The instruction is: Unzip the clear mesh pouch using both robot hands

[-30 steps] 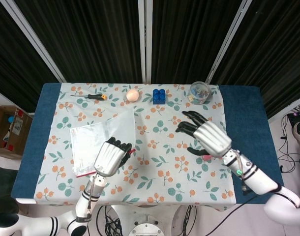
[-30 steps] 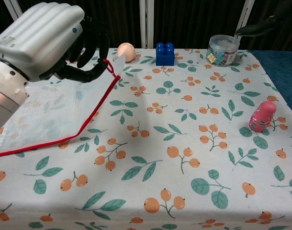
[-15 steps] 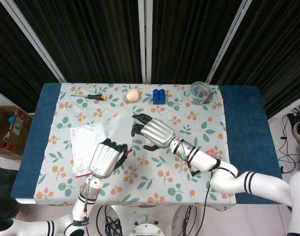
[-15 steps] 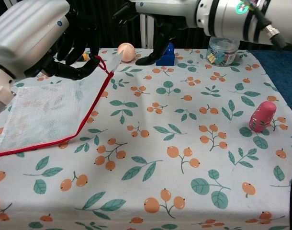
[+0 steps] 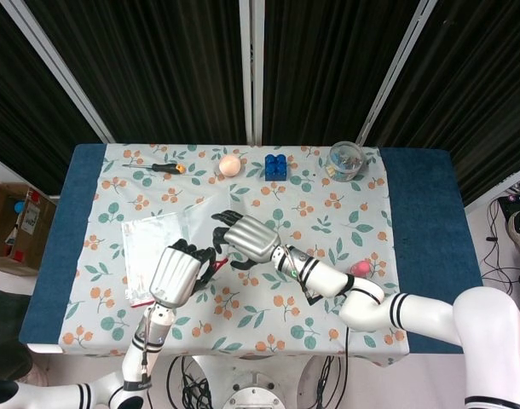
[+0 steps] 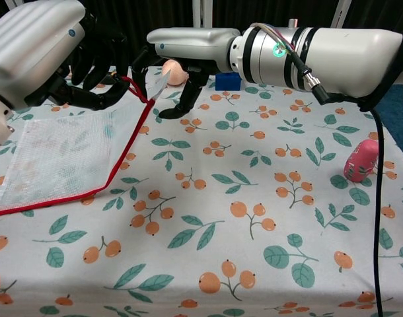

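The clear mesh pouch [image 6: 63,155] with a red zipper edge lies at the table's left; in the head view the pouch [image 5: 153,247] shows as a pale rectangle. Its near right corner is lifted off the cloth. My left hand [image 6: 43,49] curls its fingers around that raised corner and holds it by the red zipper end [image 6: 134,89]. In the head view my left hand [image 5: 179,273] covers part of the pouch's near edge. My right hand [image 6: 188,49] hovers just right of the raised corner, fingers apart and pointing down, holding nothing. Head view: right hand [image 5: 243,237] close beside the left.
Along the far edge sit a screwdriver [image 5: 162,168], a peach ball [image 5: 231,164], a blue brick [image 5: 277,166] and a clear jar [image 5: 345,159]. A pink doll [image 6: 361,160] stands at the right. A cardboard box [image 5: 17,226] is on the floor left.
My right hand has swung from the table's right side across to the pouch's raised corner. My left hand kept its hold and lifted the corner slightly.
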